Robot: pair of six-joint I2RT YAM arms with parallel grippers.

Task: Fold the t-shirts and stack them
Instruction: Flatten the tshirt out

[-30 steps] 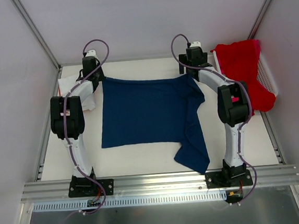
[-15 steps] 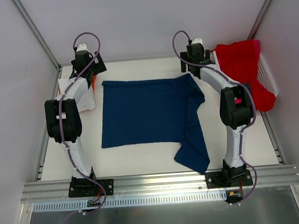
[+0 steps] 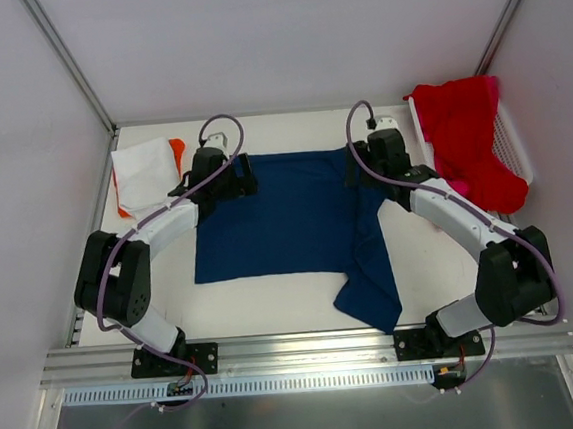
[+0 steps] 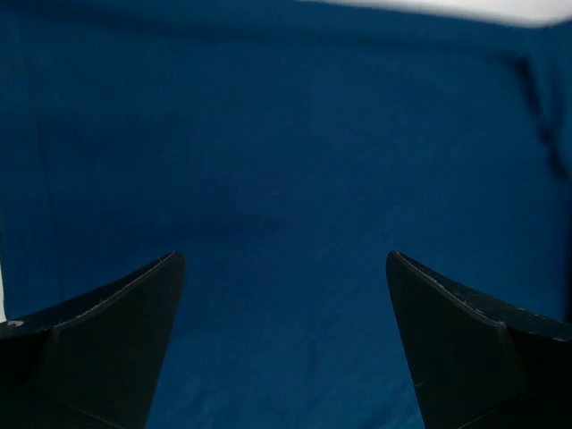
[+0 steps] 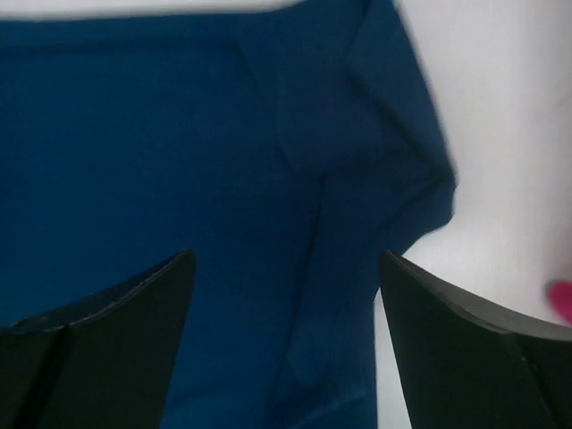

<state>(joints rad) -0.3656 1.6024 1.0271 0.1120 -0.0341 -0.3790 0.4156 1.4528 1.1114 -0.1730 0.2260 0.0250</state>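
Left arm, right arm swung in over navy t-shirt

A white table fills the floor of a booth with pale walls, and slanting metal struts rise at its far corners. A white mesh basket sits at the far right edge, against the wall. A ribbed aluminium rail runs along the near side.
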